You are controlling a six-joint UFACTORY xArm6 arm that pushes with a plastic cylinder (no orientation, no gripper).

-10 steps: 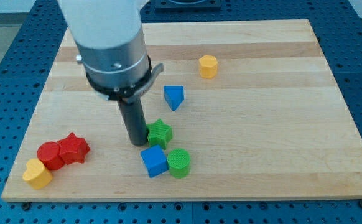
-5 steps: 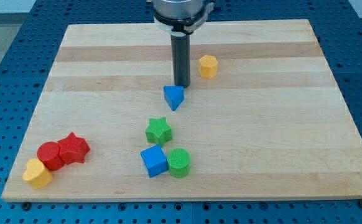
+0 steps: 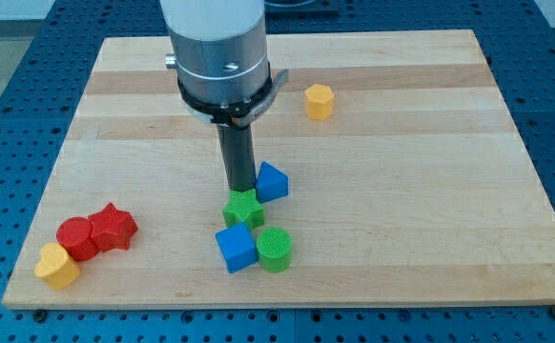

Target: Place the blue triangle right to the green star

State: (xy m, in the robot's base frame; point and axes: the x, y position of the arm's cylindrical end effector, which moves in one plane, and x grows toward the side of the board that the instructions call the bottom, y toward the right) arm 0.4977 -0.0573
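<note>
The blue triangle (image 3: 272, 181) lies on the wooden board (image 3: 401, 191), just up and to the right of the green star (image 3: 243, 210), almost touching it. My tip (image 3: 238, 191) stands directly above the star's upper edge and against the triangle's left side. The rod rises from there toward the view's top, under the grey arm body.
A blue cube (image 3: 236, 248) and a green cylinder (image 3: 276, 250) sit just below the star. A yellow block (image 3: 319, 101) lies at upper right. A red cylinder (image 3: 76, 238), a red star (image 3: 113, 227) and a yellow block (image 3: 58, 266) cluster at lower left.
My tip moved from above the blue triangle down and left to the star's top edge. The blue triangle has shifted down toward the green star, which slid slightly down too.
</note>
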